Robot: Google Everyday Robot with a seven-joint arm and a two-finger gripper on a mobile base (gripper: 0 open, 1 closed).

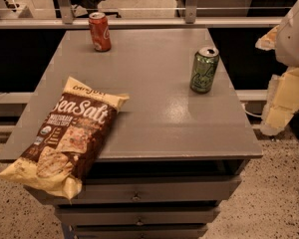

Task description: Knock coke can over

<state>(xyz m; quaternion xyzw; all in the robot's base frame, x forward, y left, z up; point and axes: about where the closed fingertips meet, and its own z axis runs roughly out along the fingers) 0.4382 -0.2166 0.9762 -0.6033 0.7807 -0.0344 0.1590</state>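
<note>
The coke can (pixel 99 31) is red-orange with white script and a silver top. It stands upright near the far left edge of the grey table (pixel 159 118). My gripper (pixel 280 106) shows as pale yellow parts under a white arm housing at the right edge of the view. It hangs beyond the table's right side, far from the coke can and apart from everything on the table.
A green can (pixel 204 69) stands upright at the table's right side, nearest my gripper. A brown sea salt chips bag (pixel 70 133) lies at the front left, overhanging the edge. Drawers (pixel 137 197) sit below the tabletop. A railing (pixel 139 21) runs behind.
</note>
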